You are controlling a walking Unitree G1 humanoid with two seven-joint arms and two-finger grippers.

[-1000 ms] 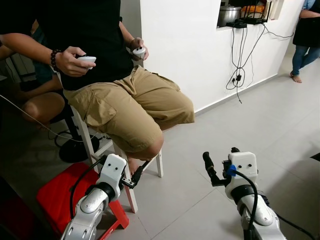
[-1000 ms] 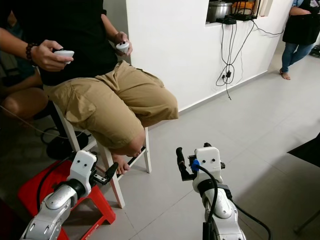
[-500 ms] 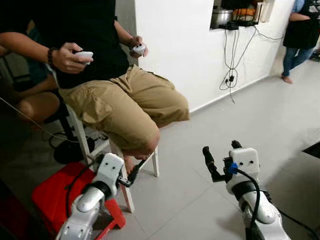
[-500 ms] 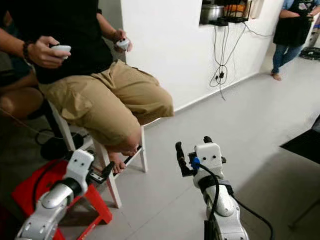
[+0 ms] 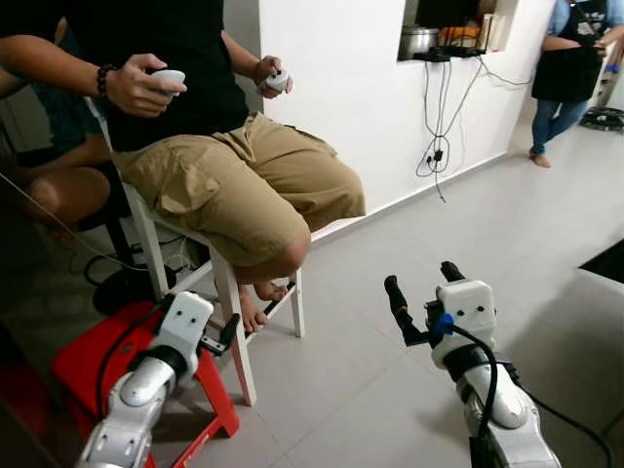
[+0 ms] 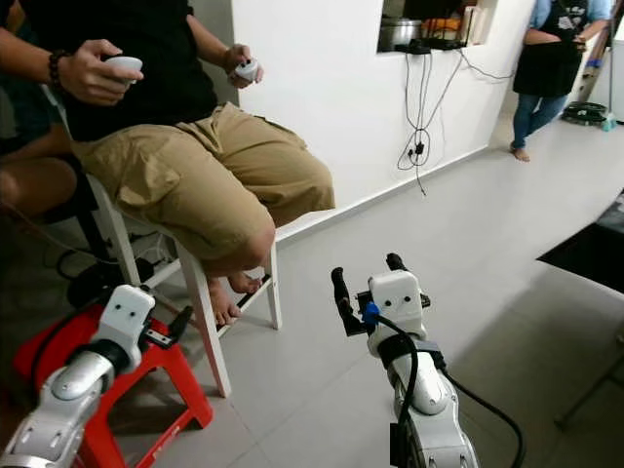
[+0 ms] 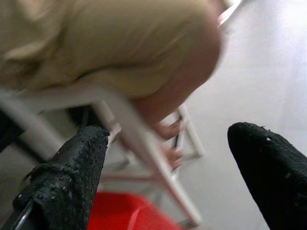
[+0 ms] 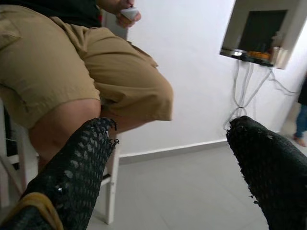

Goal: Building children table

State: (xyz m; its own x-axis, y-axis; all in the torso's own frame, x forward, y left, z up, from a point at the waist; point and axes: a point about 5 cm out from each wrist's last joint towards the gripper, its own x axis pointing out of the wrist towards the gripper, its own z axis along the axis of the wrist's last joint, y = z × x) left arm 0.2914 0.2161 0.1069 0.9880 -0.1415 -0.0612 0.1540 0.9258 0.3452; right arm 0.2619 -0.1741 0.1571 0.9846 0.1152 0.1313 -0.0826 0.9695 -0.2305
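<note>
1. A person in tan shorts [image 5: 244,185] sits on a white stool [image 5: 226,292], holding a small white controller [image 5: 168,78] in each hand.
2. The left gripper [image 5: 222,339] is raised in front of the stool's leg, above a red plastic step stool [image 5: 88,361] on the floor. In its wrist view the two black fingers [image 7: 72,172] stand wide apart, holding nothing.
3. The right gripper [image 5: 421,302] is raised over bare grey floor tiles [image 5: 370,292]. Its fingers [image 8: 81,167] are also spread apart and empty.
4. A white wall [image 5: 341,88] with hanging black cables [image 5: 434,146] stands behind.
5. A second person [image 5: 564,78] stands far off near the wall.
6. No children's table can be made out.
</note>
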